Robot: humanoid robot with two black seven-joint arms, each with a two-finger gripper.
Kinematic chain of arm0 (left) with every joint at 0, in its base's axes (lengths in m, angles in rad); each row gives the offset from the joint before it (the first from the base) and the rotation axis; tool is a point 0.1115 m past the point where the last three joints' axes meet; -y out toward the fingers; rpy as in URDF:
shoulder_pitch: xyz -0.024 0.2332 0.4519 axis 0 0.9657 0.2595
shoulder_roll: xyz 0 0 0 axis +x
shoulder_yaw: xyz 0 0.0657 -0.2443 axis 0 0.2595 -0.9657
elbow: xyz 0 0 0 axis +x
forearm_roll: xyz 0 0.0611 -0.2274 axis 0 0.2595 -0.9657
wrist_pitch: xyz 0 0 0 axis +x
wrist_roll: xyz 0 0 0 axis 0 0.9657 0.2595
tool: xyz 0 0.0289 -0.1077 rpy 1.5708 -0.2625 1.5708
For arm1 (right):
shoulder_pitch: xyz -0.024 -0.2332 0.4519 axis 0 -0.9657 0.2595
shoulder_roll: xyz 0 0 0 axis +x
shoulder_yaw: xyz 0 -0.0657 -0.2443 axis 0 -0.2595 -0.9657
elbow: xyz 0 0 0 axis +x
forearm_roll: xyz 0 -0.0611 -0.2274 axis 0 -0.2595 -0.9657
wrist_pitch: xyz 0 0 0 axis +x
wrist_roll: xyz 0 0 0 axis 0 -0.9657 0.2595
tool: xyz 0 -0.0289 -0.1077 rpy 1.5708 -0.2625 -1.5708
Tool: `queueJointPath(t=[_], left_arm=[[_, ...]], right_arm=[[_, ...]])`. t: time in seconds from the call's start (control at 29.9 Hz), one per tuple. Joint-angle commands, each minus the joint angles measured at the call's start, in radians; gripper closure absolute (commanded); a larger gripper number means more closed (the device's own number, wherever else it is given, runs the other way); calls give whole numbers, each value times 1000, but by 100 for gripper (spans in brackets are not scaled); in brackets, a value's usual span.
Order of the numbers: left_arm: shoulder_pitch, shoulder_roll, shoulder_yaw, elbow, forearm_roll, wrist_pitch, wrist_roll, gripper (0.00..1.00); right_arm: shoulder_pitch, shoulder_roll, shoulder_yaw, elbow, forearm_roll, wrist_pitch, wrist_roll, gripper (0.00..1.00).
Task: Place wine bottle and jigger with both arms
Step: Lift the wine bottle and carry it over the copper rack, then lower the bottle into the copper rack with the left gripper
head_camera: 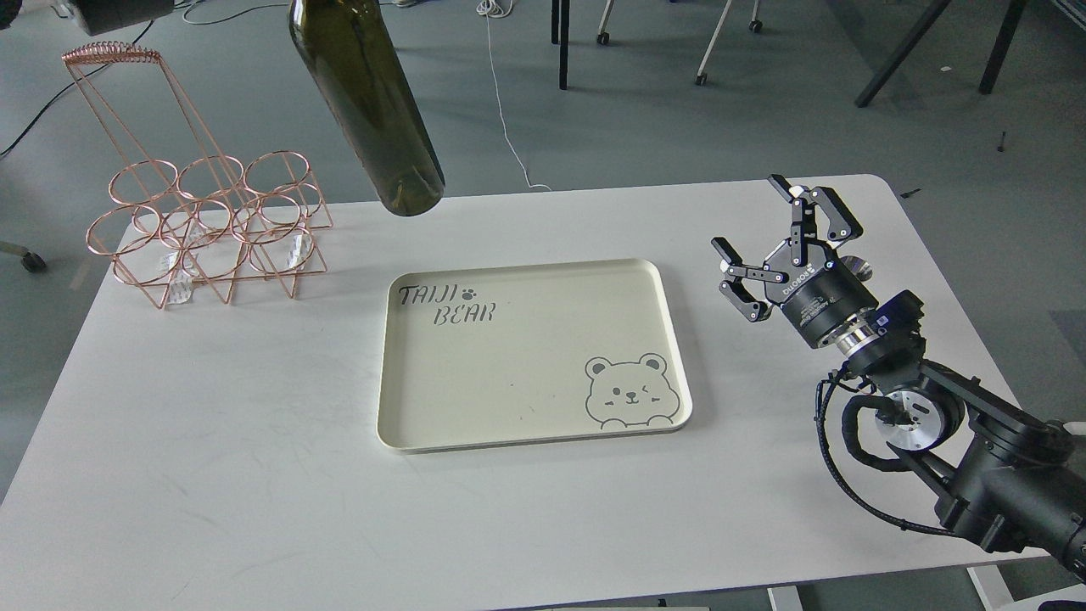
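The dark olive-green wine bottle (373, 102) hangs tilted in the air above the table's far left-centre. Its base points down and to the right, and its neck runs out of the top edge. My left gripper is out of view; only a dark bit of the left arm (114, 12) shows at the top left corner. My right gripper (749, 214) is open and empty, just above the table to the right of the tray. A small shiny silver piece, the jigger (859, 270), shows just behind the right wrist, mostly hidden.
A cream tray (386, 365) with a bear drawing lies empty at the middle of the white table (254, 475). A copper wire bottle rack (204, 221) stands at the far left. Chair and table legs stand on the floor beyond.
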Motion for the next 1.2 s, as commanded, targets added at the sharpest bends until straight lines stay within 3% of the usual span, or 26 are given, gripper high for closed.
queueJointPath(t=[0.0,0.3,1.17], left_arm=[[-9,36,1,104,7,6,0,85],[-32,74,168,178,18,72,0,85],[-46,4,205,295,68,139,0,85]], right_arm=[[-1,-1,0,0,-1,0,0,1],[-4,-3,0,0,-1,0,0,1],[-13,-7,2,2,-1,0,0,1]])
